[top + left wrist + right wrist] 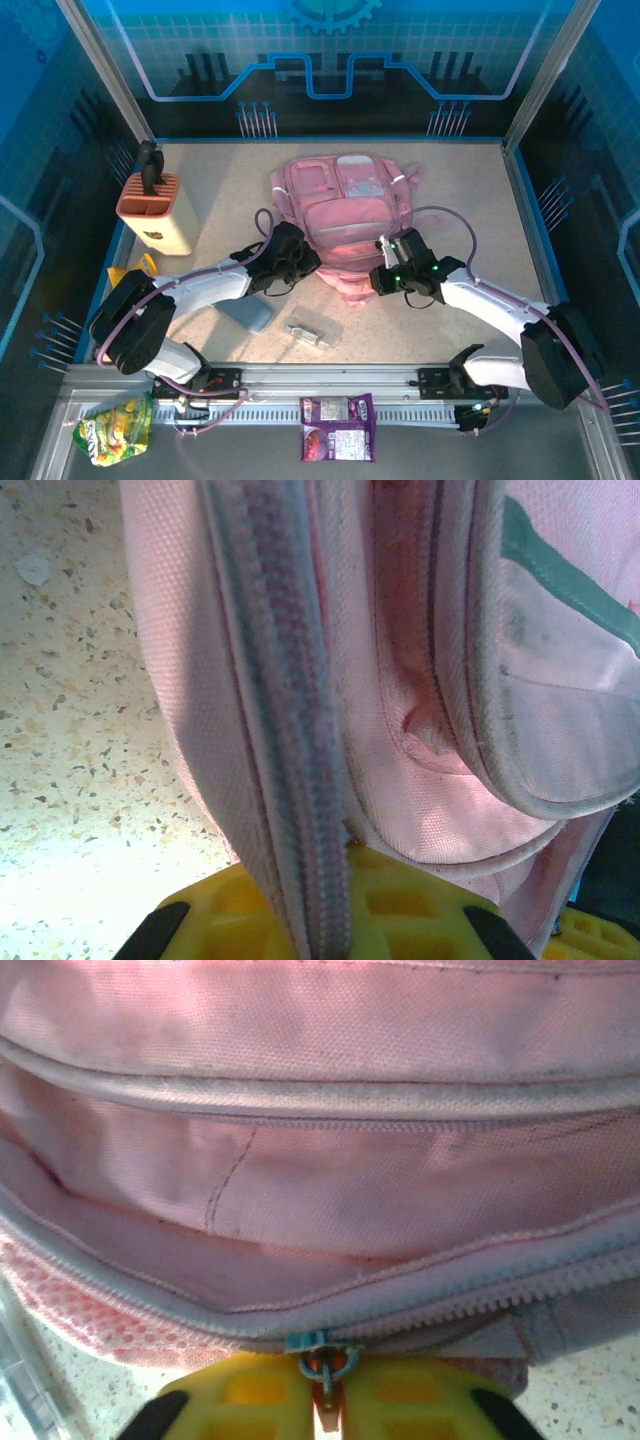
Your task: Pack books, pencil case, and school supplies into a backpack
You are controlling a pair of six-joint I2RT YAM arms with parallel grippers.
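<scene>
A soft grey-blue pencil case (247,313) with rounded corners is seen lying near the front edge of the speckled stone-look table (215,175). Just beyond it, the left gripper (296,262) is clamped tight on the coarse-woven zip band of the large pink fabric backpack (345,215), set mid-table. A small clear, silvery item (308,335) is seen in front. The right gripper (325,1410) is closed narrowly on a small metal zip pull (322,1360). Bare tabletop is shown either side.

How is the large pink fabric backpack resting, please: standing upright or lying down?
Lying down: the top view shows the large pink fabric backpack spread on the speckled table, its front pockets facing up.
</scene>
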